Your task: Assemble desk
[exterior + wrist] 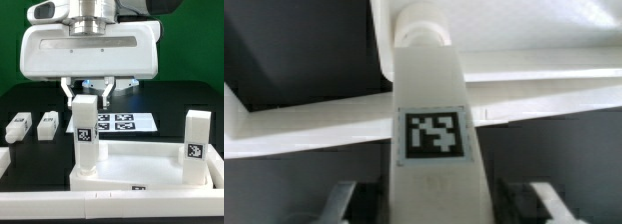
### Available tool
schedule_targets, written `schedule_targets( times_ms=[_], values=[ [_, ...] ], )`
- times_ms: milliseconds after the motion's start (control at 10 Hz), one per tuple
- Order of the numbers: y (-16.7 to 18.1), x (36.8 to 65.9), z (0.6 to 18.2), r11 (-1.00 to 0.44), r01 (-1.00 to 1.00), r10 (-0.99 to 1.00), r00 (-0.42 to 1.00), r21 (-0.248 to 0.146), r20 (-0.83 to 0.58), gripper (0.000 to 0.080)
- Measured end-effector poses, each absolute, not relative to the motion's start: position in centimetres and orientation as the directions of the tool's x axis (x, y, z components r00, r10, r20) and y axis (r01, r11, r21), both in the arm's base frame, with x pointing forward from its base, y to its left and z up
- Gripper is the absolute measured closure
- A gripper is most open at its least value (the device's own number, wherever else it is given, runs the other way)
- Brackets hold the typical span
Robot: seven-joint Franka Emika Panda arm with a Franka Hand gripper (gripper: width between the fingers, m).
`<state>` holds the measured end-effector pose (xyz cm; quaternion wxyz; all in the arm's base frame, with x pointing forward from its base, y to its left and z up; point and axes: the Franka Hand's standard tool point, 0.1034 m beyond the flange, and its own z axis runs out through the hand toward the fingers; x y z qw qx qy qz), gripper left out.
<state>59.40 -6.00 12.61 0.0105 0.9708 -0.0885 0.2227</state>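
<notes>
Alignment between leg and socket decides the coming move. The two-finger gripper (86, 98) under its big white housing hangs above the upright white block leg with a black-and-white square tag (85, 135). Its fingers (70, 97) lie against the two sides of the leg's upper end with no gap visible, so it reads as a grip. The leg's long axis looks upright in the exterior view, in line with the gripper's own. Its foot meets the large white plastic tray-like desk top (140, 168) at the near corner on the exterior view's left. Whether it is fully seated in the socket there cannot be told. In my judgement any twist or push must follow that long axis. A second upright white leg (195, 138) stands at the opposite near corner, and two loose white legs (17, 127) (47, 124) lie close side by side on the black table.
</notes>
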Motion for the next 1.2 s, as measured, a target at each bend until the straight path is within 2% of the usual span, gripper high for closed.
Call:
schedule_targets(
  times_ms=[300, 700, 900, 1000, 1200],
  values=[
    [-6.1, 59.4, 11.8, -0.984, -0.177, -0.159, 0.878, -0.004, 0.452, 0.0519],
    [-6.1, 59.6, 11.7, -0.984, -0.178, -0.151, 0.861, 0.01, 0.485, 0.0519],
    [-6.1, 59.6, 11.7, -0.984, -0.179, -0.152, 0.862, 0.01, 0.484, 0.0263],
    [-6.1, 59.6, 11.6, -0.984, -0.179, -0.154, 0.866, 0.008, 0.476, 0.0186],
    [-6.0, 60.8, 12.5, -0.98, -0.191, -0.195, 0.906, -0.05, 0.376, 0.0157]
  ],
)
